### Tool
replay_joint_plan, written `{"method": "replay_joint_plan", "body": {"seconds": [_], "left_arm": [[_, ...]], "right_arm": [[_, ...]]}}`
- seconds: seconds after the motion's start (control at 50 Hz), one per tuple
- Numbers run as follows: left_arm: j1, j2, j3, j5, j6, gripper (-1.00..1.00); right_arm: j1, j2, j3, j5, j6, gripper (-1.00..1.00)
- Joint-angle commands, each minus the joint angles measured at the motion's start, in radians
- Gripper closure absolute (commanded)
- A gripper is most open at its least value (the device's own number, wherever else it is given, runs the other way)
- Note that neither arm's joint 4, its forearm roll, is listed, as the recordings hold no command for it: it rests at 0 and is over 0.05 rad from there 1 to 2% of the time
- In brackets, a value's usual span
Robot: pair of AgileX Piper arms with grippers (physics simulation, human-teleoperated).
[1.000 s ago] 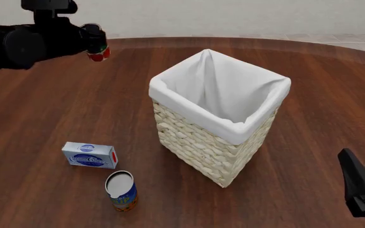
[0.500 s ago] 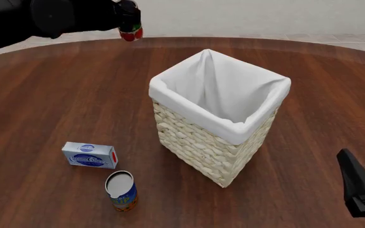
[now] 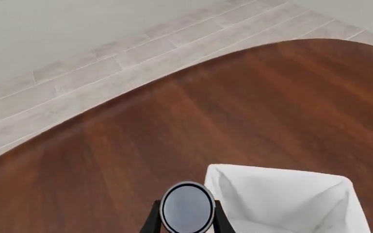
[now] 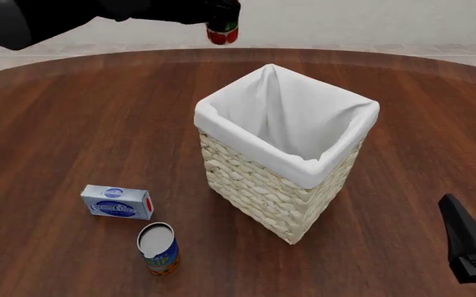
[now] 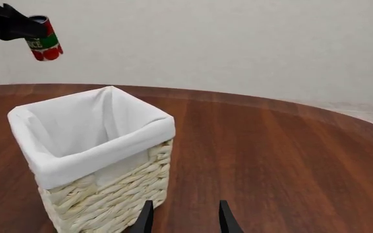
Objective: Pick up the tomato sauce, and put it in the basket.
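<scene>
My left gripper (image 4: 220,23) is shut on the tomato sauce (image 4: 223,33), a small red can with a green band, held high in the air just beyond the far left of the basket (image 4: 271,198). In the left wrist view the can's silver-grey top (image 3: 187,207) sits between the fingers, beside the basket's white lining (image 3: 290,204). The right wrist view shows the can (image 5: 43,44) above and off the basket's corner (image 5: 102,184). My right gripper (image 5: 184,218) is open and empty, low at the near right (image 4: 469,247).
A blue-and-white box (image 4: 117,202) lies on the wooden table (image 4: 72,130) at the near left. A taller blue-and-orange can with a white top (image 4: 158,248) stands just in front of it.
My left arm has carried the tomato sauce up and to the right, from the far left toward the basket. The right arm has not moved.
</scene>
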Motion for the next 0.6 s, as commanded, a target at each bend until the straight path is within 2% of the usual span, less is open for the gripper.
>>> {"method": "replay_joint_plan", "body": {"seconds": [0.02,0.22,0.6], "left_arm": [[-0.073,0.057,-0.081,0.048,0.029,1.0],[-0.139,0.109,-0.119,0.056,0.02,1.0],[-0.201,0.16,-0.13,0.061,0.005,1.0]], "right_arm": [[-0.001,-0.001,0.0,0.0,0.001,-1.0],[0.002,-0.003,0.0,0.004,0.0,-1.0],[0.002,0.003,0.0,-0.001,0.004,-1.0]]}}
